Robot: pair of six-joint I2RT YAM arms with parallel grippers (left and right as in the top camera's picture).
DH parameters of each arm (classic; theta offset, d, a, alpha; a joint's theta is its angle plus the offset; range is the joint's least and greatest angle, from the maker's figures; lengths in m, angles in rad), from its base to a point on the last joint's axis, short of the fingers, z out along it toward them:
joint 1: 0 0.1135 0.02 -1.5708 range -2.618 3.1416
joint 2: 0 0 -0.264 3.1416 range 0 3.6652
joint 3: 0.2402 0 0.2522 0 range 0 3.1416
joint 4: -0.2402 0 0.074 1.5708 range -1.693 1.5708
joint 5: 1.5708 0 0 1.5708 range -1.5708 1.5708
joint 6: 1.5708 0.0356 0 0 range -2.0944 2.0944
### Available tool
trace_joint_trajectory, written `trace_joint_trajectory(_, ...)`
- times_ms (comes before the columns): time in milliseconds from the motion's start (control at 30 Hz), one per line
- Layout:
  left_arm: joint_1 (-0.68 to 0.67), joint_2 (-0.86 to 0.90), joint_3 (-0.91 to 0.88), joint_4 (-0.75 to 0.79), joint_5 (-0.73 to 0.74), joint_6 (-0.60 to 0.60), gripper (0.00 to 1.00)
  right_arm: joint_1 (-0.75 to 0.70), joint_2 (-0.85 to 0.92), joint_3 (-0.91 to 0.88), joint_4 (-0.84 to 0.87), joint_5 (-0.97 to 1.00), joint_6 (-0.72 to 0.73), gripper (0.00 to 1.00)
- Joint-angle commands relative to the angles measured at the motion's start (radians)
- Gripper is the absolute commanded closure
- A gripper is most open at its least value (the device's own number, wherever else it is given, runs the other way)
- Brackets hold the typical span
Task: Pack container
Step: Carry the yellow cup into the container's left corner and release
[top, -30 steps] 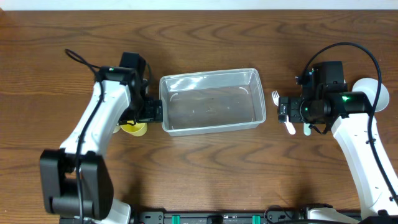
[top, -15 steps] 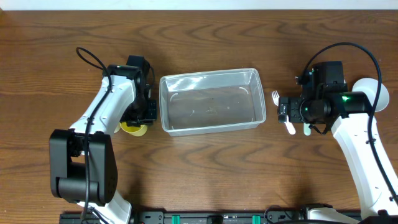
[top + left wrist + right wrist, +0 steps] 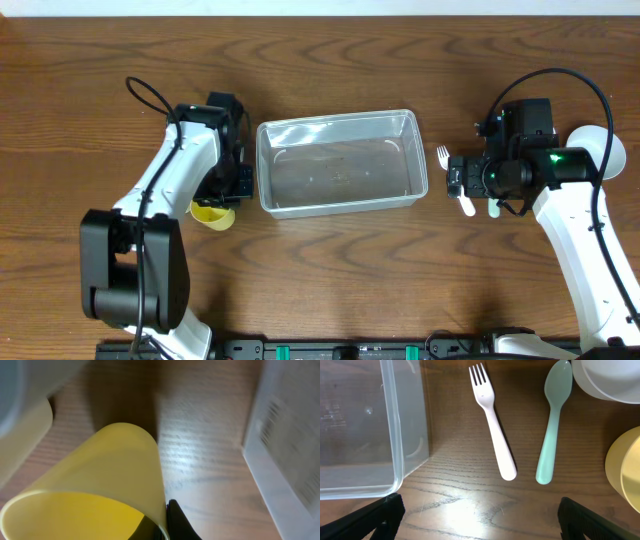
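The container (image 3: pixel 340 160) is a clear rectangular tub in the middle of the table, with nothing visible inside; its rim also shows in the right wrist view (image 3: pixel 395 425). My left gripper (image 3: pixel 228 192) is just left of the tub, shut on the wall of a yellow cup (image 3: pixel 100 485), one finger inside the rim and one outside. From overhead the yellow cup (image 3: pixel 212 213) peeks out below that gripper. My right gripper (image 3: pixel 480 525) stands open right of the tub, above a white fork (image 3: pixel 492 425) and a pale green spoon (image 3: pixel 552 425), touching neither.
A white bowl (image 3: pixel 605 380) and a pale yellow cup or bowl (image 3: pixel 625 470) lie right of the spoon. More pale dishes (image 3: pixel 25 420) sit by the yellow cup. The white bowl (image 3: pixel 612 150) is near the table's right edge.
My left gripper has closed from wide open onto the yellow cup's wall, and the cup has shifted slightly toward the front. The right arm has not moved.
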Motion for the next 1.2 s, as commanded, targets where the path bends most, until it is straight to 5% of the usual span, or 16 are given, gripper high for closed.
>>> trace_joint_trajectory(0,-0.044,-0.119,0.063,-0.031,-0.004,-0.002,0.94,-0.006,0.002,0.014,-0.001,0.000,0.014,0.01)
trace_joint_trajectory(333,-0.251,-0.295,0.330,0.039,-0.004,-0.001,0.94,-0.006,0.002,0.014,0.000,0.000,0.014,0.01)
trace_joint_trajectory(800,-0.308,0.121,0.332,0.122,-0.004,0.009,0.94,-0.006,0.002,0.014,-0.013,0.000,0.014,0.01)
trace_joint_trajectory(1167,-0.274,0.257,0.332,0.251,-0.137,0.035,0.94,-0.006,0.002,0.014,-0.026,0.000,0.014,0.01)
